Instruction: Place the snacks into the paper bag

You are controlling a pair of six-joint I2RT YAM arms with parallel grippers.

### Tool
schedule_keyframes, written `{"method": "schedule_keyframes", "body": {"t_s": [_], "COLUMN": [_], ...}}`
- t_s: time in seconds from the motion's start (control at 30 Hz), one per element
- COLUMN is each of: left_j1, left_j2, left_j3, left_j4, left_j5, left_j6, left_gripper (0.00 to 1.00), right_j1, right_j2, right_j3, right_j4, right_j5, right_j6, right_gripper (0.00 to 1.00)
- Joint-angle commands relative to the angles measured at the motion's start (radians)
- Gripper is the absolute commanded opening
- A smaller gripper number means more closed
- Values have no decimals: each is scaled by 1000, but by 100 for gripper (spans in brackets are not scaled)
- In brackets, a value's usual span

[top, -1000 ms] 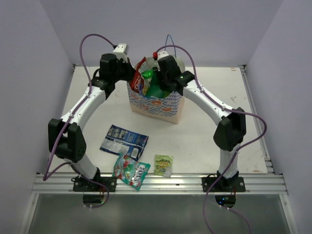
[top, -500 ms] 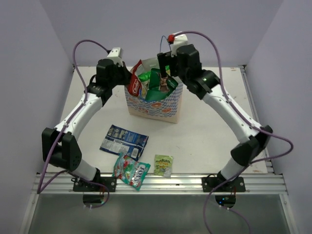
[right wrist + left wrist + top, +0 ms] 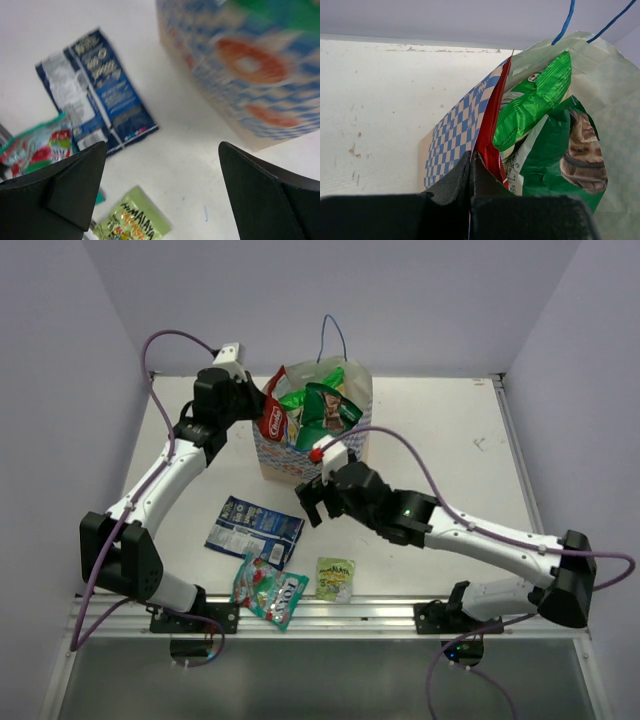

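**Paper bag** [image 3: 283, 462]: tan kraft with blue-white checks above a plain lower band, and orange oval logos. It stands upright on the table [image 3: 440, 440], upper centre of the overhead view, mouth open. A blue string handle [image 3: 330, 335] rises above the far rim. The left wrist view shows the checkered wall [image 3: 452, 135]; the right wrist view shows it blurred at upper right [image 3: 250, 65].

**Contents of bag, three packets standing on end and poking above the rim:**
- red-yellow packet [image 3: 272, 418], at the bag's left side, against the wall [image 3: 492, 135]
- bright green packet [image 3: 300, 400], in the middle [image 3: 535, 102]
- dark green packet [image 3: 325, 410], printed with a face, to the right [image 3: 560, 150]

**Loose on table, lower left-centre of the overhead view, all flat:**
- dark blue packet [image 3: 254, 525], nearest the bag [image 3: 100, 90]
- candy packet [image 3: 268, 592], colourful, at the near edge [image 3: 35, 145]
- yellow-green sachet [image 3: 336, 578], just right of the candy packet [image 3: 132, 220]

**Left pincer** [image 3: 262, 400]: at the bag's left rim, fingers pressed together on the rim edge [image 3: 470, 157]. The red-yellow packet lies right against it; whether it is pinched too cannot be told.

**Right pincer** [image 3: 312, 502]: in front of the bag, above the table between the bag and the loose packets. Its fingers are spread wide with nothing between them [image 3: 162, 145].
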Motion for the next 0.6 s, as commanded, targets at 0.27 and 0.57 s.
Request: {"method": "schedule_keyframes", "body": {"t_s": [0.27, 0.57], "left_j1": [-2, -2], "left_j2": [-30, -24], "left_j3": [0, 1], "left_j4": [56, 54], "left_j5": [-7, 10], "left_j6": [-19, -11], "left_gripper": [0, 0], "right_j1": [89, 97], "right_j2": [295, 519], "right_j3": [-15, 3], "right_j4": [290, 435], "right_j5": [-113, -158], "right_j6": [105, 139], "right_gripper": [99, 99]}}
